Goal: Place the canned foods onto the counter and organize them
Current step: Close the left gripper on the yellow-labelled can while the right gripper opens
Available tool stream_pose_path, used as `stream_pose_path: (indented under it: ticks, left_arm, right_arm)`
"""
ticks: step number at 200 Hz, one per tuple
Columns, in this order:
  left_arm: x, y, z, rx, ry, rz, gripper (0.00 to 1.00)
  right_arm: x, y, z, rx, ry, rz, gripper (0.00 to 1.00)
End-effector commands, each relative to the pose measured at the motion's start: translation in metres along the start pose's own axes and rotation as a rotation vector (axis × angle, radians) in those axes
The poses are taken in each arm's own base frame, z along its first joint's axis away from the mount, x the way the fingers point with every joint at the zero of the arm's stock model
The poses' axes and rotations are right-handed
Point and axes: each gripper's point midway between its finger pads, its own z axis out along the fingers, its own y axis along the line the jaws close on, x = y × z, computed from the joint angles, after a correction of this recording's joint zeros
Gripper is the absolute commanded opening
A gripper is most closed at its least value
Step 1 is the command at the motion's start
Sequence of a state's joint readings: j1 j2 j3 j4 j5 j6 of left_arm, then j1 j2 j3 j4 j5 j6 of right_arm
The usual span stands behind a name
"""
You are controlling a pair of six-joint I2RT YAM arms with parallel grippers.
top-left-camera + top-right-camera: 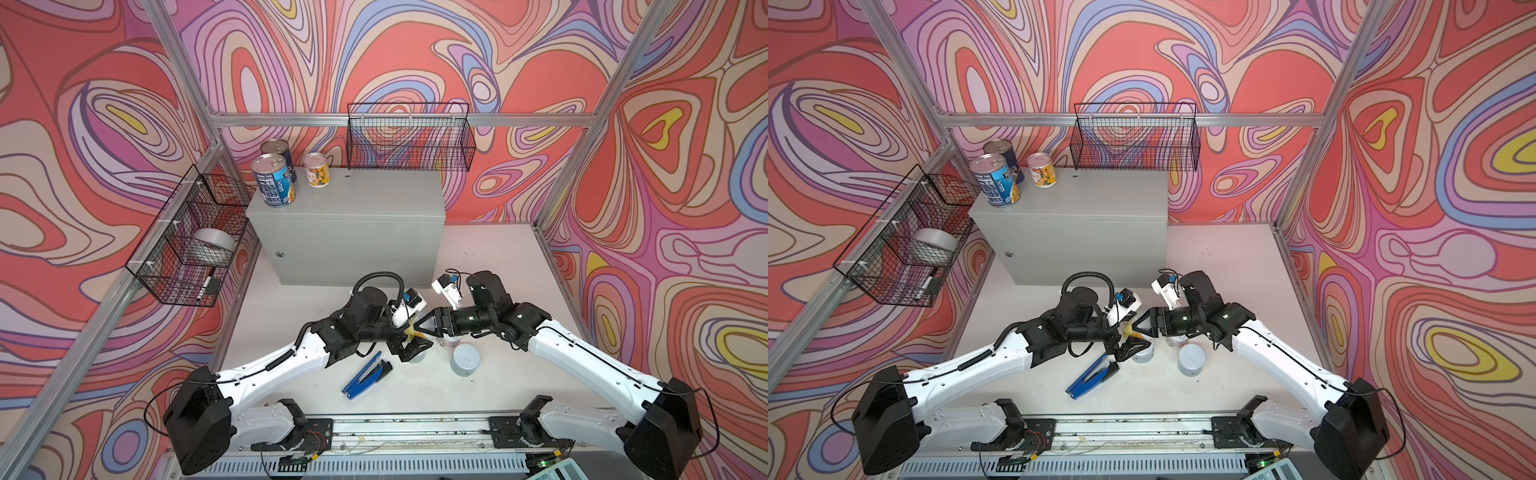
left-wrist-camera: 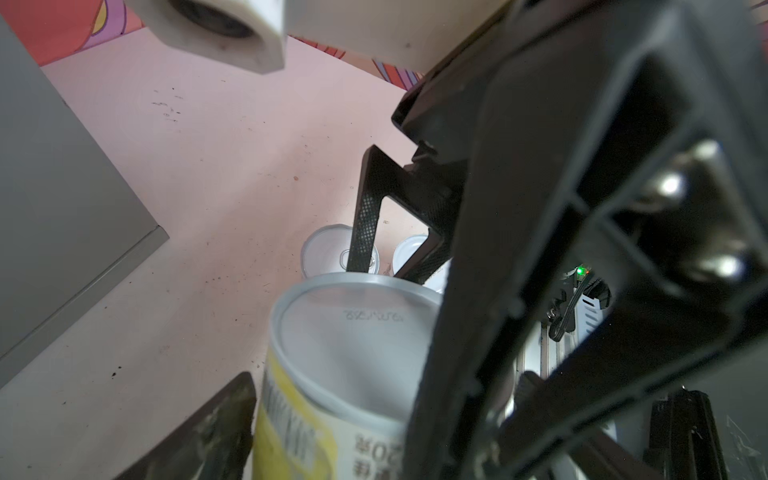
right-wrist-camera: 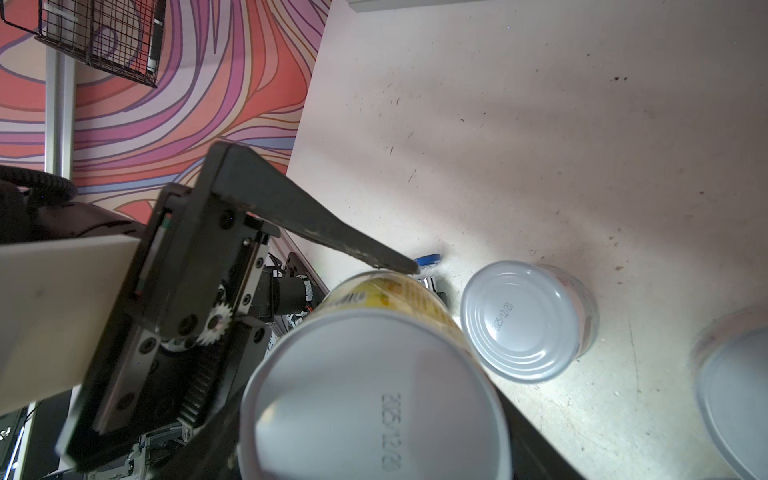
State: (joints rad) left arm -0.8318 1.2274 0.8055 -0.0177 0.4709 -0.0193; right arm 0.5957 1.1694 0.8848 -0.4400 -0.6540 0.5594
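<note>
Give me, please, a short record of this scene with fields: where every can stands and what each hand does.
Counter: front blue tin, rear blue tin, small orange tin, upright at its left end.
Right hand: shut on the yellow-labelled tin, held above the table.
Left hand: open, fingers on either side of that tin.
Table: uncovered white tin; second tin, partly hidden under the right hand; third tin, partly hidden under the left hand.
Also on table: blue stapler.
</note>
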Motion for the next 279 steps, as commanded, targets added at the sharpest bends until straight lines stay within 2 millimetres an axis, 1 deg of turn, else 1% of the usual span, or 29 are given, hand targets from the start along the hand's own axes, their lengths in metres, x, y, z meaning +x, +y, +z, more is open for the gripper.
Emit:
stream_pose_path:
  ticks: [1,40,82,112,140,162,173,196,214,256,279]
  left_arm:
    - [-0.021,-0.006,0.001,0.027,-0.058,0.053,1.00]
    - [-0.020,-0.003,0.003,0.019,-0.061,0.061,1.00]
    - [-0.016,-0.004,0.005,0.028,-0.036,0.073,0.94]
    - [-0.013,-0.004,0.005,0.028,-0.024,0.071,0.97]
    - [-0.009,-0.001,0.006,0.014,-0.011,0.077,0.96]
    - [-0.006,0.001,0.007,0.006,-0.002,0.077,0.93]
    - [-0.006,0.000,0.007,0.010,0.002,0.076,0.87]
    - [-0.005,-0.001,0.009,0.022,0.014,0.070,0.77]
    - [-0.007,0.000,0.009,0.019,0.003,0.069,0.76]
    - [-0.012,-0.001,0.010,0.022,-0.015,0.059,0.69]
    - [-0.015,0.006,0.009,-0.021,-0.030,0.030,0.64]
  right_arm:
    - [-0.009,0.016,-0.006,-0.079,-0.036,-0.034,0.55]
    - [-0.009,0.016,-0.007,-0.097,-0.041,-0.023,0.54]
    - [-0.011,0.020,-0.012,-0.114,-0.048,-0.021,0.54]
    - [-0.013,0.022,-0.014,-0.121,-0.054,-0.022,0.54]
    - [-0.014,0.022,-0.013,-0.135,-0.055,-0.017,0.55]
    - [-0.015,0.023,-0.014,-0.139,-0.057,-0.011,0.54]
    - [-0.015,0.023,-0.013,-0.141,-0.057,-0.007,0.54]
    - [-0.015,0.023,-0.014,-0.141,-0.055,0.002,0.54]
    - [-0.015,0.020,-0.013,-0.129,-0.054,0.005,0.54]
    - [-0.014,0.015,-0.009,-0.116,-0.043,0.017,0.54]
    - [-0.014,0.014,-0.009,-0.106,-0.047,0.013,0.56]
